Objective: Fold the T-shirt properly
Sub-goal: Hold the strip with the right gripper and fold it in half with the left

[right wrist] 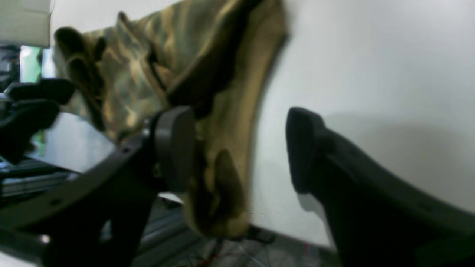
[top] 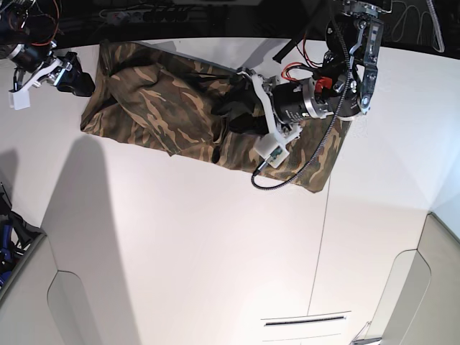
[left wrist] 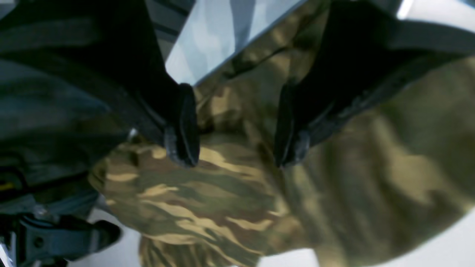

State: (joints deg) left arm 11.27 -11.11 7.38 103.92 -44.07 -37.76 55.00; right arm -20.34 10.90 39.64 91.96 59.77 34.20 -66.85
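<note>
The camouflage T-shirt [top: 158, 108] lies partly bunched across the far part of the white table [top: 215, 251]. My left gripper [top: 224, 109] is open and hovers over the shirt's middle. In the left wrist view its fingers [left wrist: 182, 144] spread just above the fabric [left wrist: 230, 193] and hold nothing. My right gripper [top: 77, 81] is open at the shirt's left end. In the right wrist view [right wrist: 237, 148] a hanging fold of the shirt [right wrist: 222, 111] sits beside one pad [right wrist: 174, 148]. The other pad [right wrist: 302, 148] stands apart over bare table.
A black braided cable [top: 295, 172] loops from the left arm over the shirt's right part. The table's far edge runs behind the shirt at a dark background [top: 215, 18]. Light panels [top: 72, 309] stand at the near left, and a dark object [top: 8, 230] at the left edge.
</note>
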